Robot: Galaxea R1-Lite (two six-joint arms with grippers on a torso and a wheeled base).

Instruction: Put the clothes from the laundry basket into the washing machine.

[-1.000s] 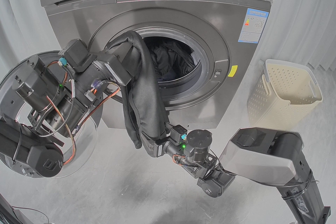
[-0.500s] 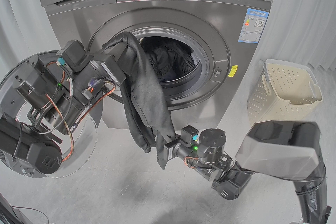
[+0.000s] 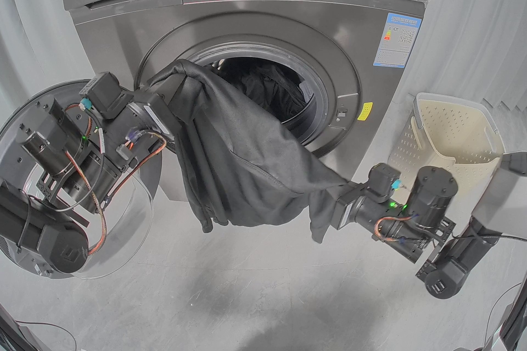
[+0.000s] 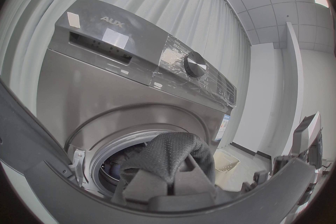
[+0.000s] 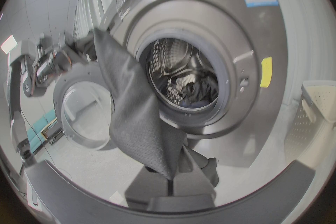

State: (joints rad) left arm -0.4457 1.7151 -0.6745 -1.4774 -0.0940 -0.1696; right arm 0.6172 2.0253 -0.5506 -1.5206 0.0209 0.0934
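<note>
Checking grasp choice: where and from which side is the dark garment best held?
Its two ends, from the front: left gripper at the upper end by the drum opening, right gripper at the lower. The long, limp dark garment would otherwise trail.

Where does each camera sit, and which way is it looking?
Head view: on the robot's head, looking forward and down at the washing machine; left gripper and right gripper show, clamped on the dark garment.
Left wrist view: on the left wrist, facing the machine's front past the left gripper.
Right wrist view: on the right wrist, facing the open drum past the right gripper.
Shared: both wrist views show the laundry basket.
</note>
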